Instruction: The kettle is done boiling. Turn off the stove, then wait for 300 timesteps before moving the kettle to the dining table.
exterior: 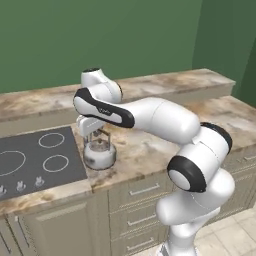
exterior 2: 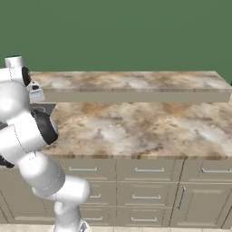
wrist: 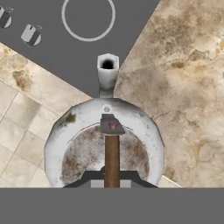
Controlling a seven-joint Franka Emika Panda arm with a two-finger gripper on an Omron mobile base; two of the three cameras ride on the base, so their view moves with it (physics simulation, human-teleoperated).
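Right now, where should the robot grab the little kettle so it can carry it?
By the thin arched handle over the top, coming straight down from above. The kettle is round and smooth, too wide for the fingers, but the handle stands up over the lid like a narrow bar. The gripper sits right above it, shut on that handle, beside the stove.

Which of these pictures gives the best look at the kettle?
The hand view: the kettle sits close, seen from above with spout and handle clear. The left base view shows it small, under the gripper, beside the stove.
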